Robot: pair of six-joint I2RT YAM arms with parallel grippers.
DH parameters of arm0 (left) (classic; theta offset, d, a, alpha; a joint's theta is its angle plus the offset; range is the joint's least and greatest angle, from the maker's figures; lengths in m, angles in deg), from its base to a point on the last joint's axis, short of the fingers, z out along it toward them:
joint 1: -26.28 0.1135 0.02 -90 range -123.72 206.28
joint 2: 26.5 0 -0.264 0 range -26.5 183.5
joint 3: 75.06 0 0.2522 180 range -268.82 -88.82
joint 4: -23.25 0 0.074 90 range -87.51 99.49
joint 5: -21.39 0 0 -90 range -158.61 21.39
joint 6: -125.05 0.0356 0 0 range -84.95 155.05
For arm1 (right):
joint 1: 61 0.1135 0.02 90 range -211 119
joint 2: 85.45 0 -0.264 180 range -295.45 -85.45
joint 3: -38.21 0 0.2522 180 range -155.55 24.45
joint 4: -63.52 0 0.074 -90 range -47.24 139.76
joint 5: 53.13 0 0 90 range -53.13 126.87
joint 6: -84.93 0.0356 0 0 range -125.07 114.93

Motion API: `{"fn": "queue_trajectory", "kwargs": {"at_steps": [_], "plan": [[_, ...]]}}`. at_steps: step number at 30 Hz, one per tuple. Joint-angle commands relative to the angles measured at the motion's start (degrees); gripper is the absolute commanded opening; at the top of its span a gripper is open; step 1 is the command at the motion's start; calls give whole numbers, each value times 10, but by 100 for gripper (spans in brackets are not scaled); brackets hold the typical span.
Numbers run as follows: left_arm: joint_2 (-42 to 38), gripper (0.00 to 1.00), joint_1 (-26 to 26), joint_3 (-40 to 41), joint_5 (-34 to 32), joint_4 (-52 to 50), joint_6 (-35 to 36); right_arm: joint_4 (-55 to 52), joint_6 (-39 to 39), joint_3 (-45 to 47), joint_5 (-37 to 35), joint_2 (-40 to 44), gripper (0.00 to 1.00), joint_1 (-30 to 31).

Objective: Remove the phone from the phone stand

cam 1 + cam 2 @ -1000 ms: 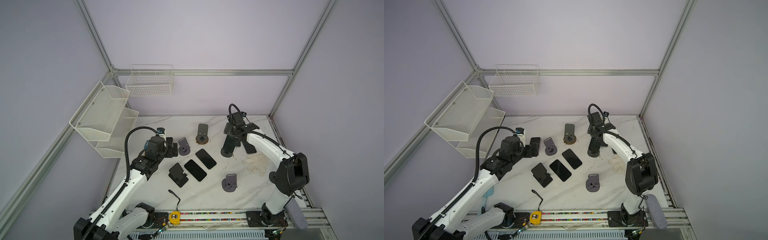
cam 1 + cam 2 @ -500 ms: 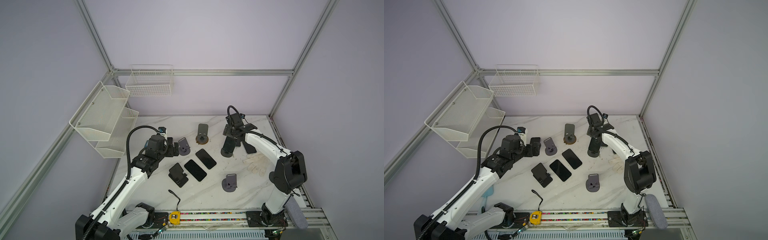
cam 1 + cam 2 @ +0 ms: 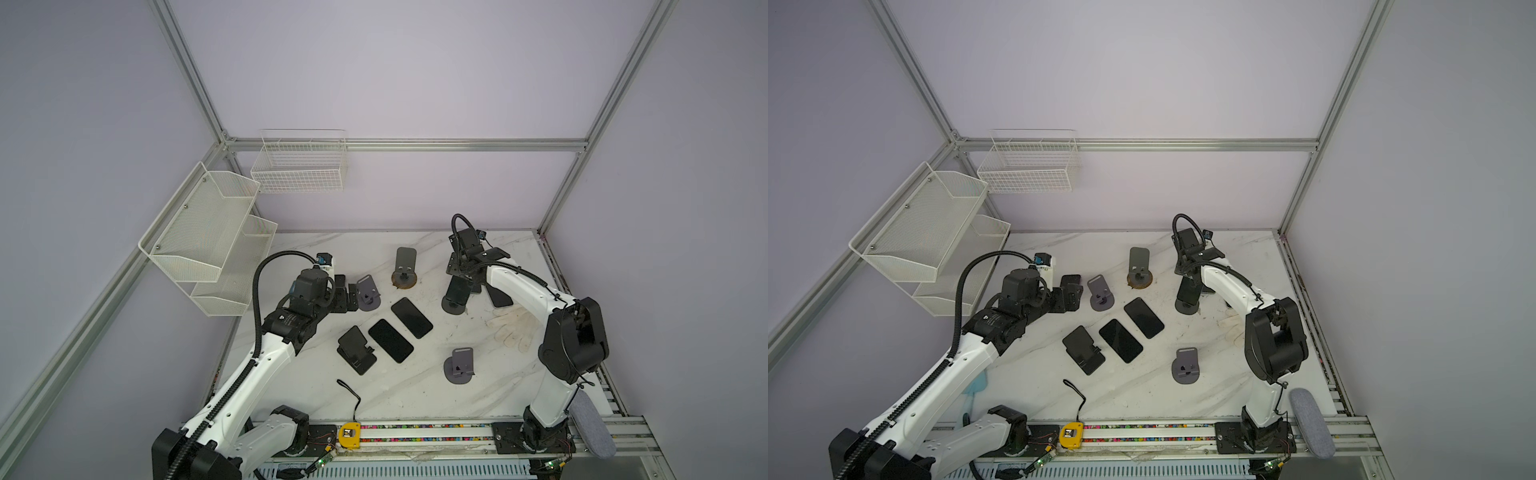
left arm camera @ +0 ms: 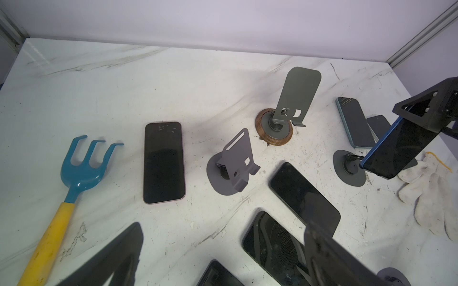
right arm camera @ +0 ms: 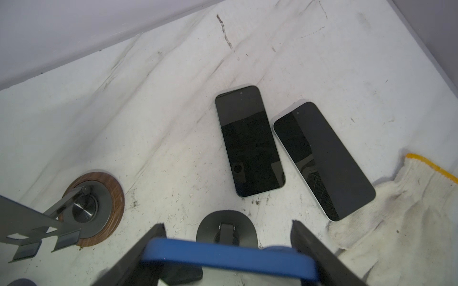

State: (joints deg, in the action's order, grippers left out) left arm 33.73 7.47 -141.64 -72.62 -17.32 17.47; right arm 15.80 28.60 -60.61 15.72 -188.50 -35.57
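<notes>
In both top views the right claw (image 3: 460, 277) sits over the blue phone (image 3: 457, 289), which leans on its phone stand (image 3: 454, 308) at the back right of the surface (image 3: 415, 395). In the left wrist view, the left claw (image 4: 224, 227) gapes wide. In the right wrist view, the right claw's fingers (image 5: 151, 237) straddle the phone's top edge.

phone (image 4: 396, 151) on stand (image 4: 347, 173) | two phones (image 5: 249, 141) flat right of it | glove (image 5: 396, 222) beside them

Left tool (image 3: 348, 293) spread wide on a raised, outstretched arm (image 3: 266, 365); right tool (image 3: 460, 277) pinched partway in, wrist (image 3: 468, 246) pitched downward.
</notes>
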Motion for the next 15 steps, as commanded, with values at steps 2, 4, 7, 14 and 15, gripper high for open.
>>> {"fn": "queue_trajectory", "kwargs": {"at_steps": [2,4,7,14,15], "plan": [[-22,100,3,-28,7,24,-3,6,-5,17,-1,5,76,2],[-24,100,3,-25,3,27,-4,6,-7,16,0,9,74,3],[-27,100,3,-26,9,26,-4,16,-12,21,-4,18,69,6],[-36,100,3,-21,19,27,-52,14,-26,23,-3,30,65,8],[-41,100,3,-11,23,30,-66,15,-30,22,1,34,64,9]]}}
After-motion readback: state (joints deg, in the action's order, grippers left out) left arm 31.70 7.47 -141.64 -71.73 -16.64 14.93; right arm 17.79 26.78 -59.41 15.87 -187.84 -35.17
